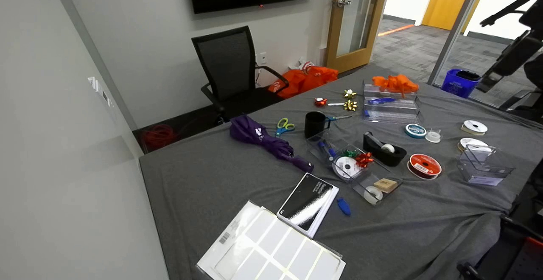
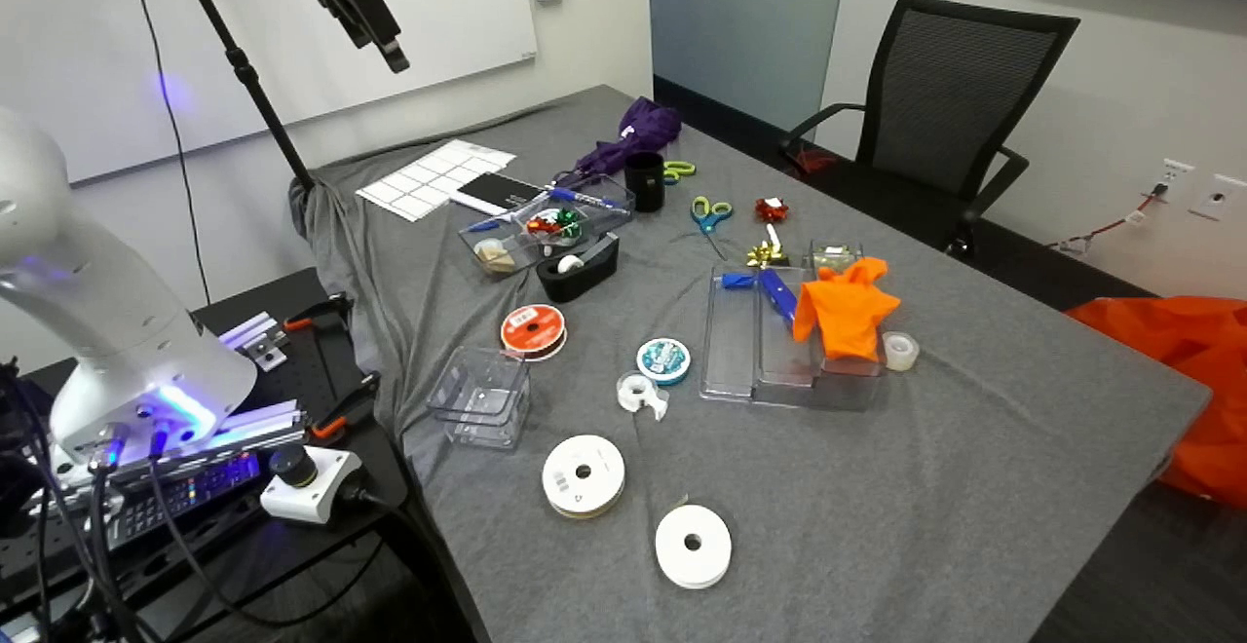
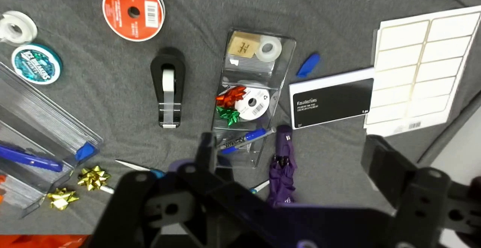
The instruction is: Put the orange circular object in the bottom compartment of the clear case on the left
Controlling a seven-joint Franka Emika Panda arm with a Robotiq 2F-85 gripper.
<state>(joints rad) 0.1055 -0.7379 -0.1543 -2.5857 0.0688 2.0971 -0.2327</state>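
Orange covers the top face of the ribbon spool (image 3: 126,0) that I see in the upper left of the wrist view, lying flat on the grey tablecloth (image 3: 334,18). That face points straight up, so the axle through its centre hole stands upright; the disc is about as broad one way as another, and its white barcode sits right of the hole. Both exterior views show me the same face uppermost.

Below it in the wrist view, apart from it, I have a black tape dispenser (image 3: 180,82), long axis running nearly up and down the frame. Right of that, mid-frame, is the clear compartment case (image 3: 240,73), its top end leaning a little right; the ribbon spool lies outside it. The case's upper compartment holds a tan block (image 3: 243,45) and a tape roll (image 3: 276,50), the middle one a white-faced spool (image 3: 263,99), a red bow (image 3: 231,96) and a green bow (image 3: 228,115), the lower one a blue-and-grey marker (image 3: 244,140).

My gripper (image 3: 291,146) hangs across the lower part of the wrist view, its two fingers spread wide, released; both exterior views show it raised well above the tablecloth.

Farther out, at the left edge, are a mint tin (image 3: 36,64) and a second clear case (image 3: 49,120) with a long blue object (image 3: 32,159) inside. Toward the right lie an ink pad box (image 3: 334,103) and, just beside it, label sheets (image 3: 424,71). In an exterior view, an orange cloth (image 2: 846,312) drapes over the second clear case.
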